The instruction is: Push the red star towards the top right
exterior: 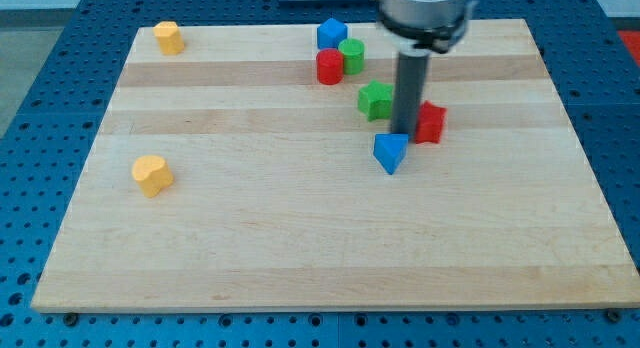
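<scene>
A pale wooden board lies on a blue perforated table. The red star sits right of the board's centre. My tip touches its left edge, a bare rod with nothing to spread or pinch. Left of the star: green star; lower left: blue triangle.

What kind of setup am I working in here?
Likely a lab pushing bench: a wooden board on a blue perforated table, small coloured blocks scattered on it, and my tip down beside the red star.
</scene>
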